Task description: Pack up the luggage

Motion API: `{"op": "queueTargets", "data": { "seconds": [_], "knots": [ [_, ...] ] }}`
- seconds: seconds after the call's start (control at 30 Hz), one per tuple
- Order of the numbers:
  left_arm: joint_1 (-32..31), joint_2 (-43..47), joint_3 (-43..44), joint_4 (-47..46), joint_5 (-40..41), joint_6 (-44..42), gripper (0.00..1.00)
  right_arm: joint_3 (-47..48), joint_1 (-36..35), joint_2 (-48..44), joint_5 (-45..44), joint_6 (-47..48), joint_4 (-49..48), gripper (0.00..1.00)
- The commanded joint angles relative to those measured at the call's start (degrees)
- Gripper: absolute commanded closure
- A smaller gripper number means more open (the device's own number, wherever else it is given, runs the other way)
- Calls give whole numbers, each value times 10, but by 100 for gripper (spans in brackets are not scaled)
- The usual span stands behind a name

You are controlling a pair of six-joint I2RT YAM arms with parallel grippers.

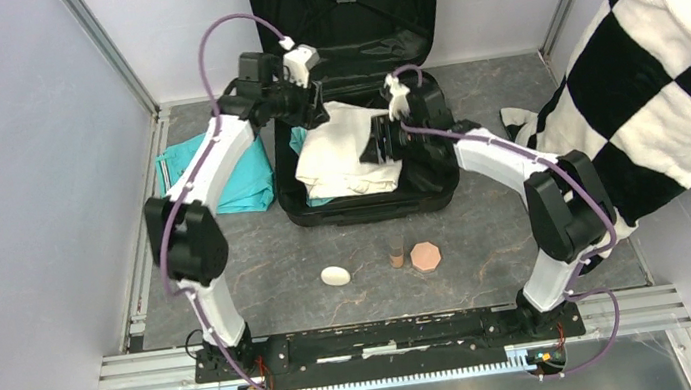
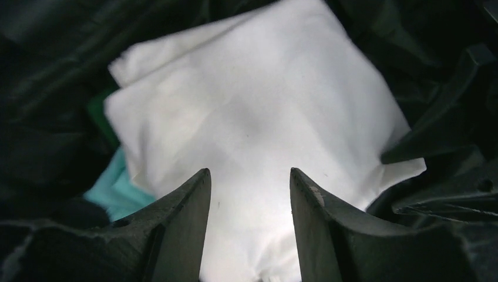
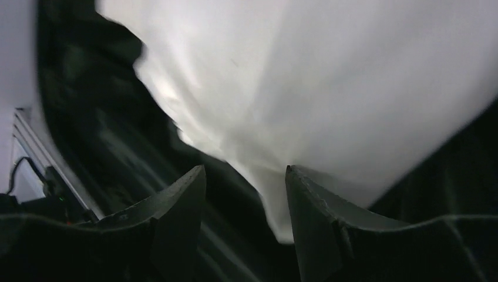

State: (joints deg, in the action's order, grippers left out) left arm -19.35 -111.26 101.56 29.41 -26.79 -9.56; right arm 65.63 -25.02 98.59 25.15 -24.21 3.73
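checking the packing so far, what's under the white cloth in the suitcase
A teal garment peeks out from under the white cloth at its left edge in the top view, inside the luggage. Anything else beneath is covered.

The top camera is looking down on the luggage (image 1: 368, 207) from its near side, far off. Both wrist cameras are peering closely at the white cloth (image 1: 346, 150) inside, which all views are sharing.

I am seeing the luggage (image 1: 364, 210) lying open at the far middle of the surface (image 1: 260, 267), its lid (image 1: 347, 3) standing up behind it. A folded cloth (image 1: 341, 155) is lying in it, on another garment (image 1: 298, 141). A third garment (image 1: 243, 178) is lying just left of the luggage. Before it, an oval object (image 1: 335, 275), a small cylinder (image 1: 396, 252) and an octagonal piece (image 1: 425, 256) are sitting in a row, left to right. A blanket (image 1: 667, 62) is hanging at the right.
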Motion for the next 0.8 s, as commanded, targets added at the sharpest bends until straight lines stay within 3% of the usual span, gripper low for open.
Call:
{"op": "queueTargets", "data": {
  "seconds": [0.0, 0.17, 0.3, 0.43, 0.5, 0.67, 0.77],
  "knots": [
    [-13, -84, 34, -29, -6, 27, 42, -90, 13, 0, -1, -16, -33, 42],
    [-16, -118, 11, -43, 51, 4, 45, -96, 28, 2, 4, -8, -30, 42],
    [-16, -96, -63, -81, 92, -19, 45, -67, 41, -15, 33, -17, -19, 42],
    [-16, -63, -83, -81, 88, -19, 41, 1, 53, -23, 74, -56, -33, 41],
    [-16, -35, -77, -67, 86, -18, 35, 45, 55, -6, 87, -78, -53, 40],
    [9, 64, -45, -22, 73, -7, 7, 164, 51, 91, 100, -115, -53, 39],
    [43, 121, -49, -1, 75, -1, 2, 211, 45, 156, 81, -118, -39, 38]
  ]
}}
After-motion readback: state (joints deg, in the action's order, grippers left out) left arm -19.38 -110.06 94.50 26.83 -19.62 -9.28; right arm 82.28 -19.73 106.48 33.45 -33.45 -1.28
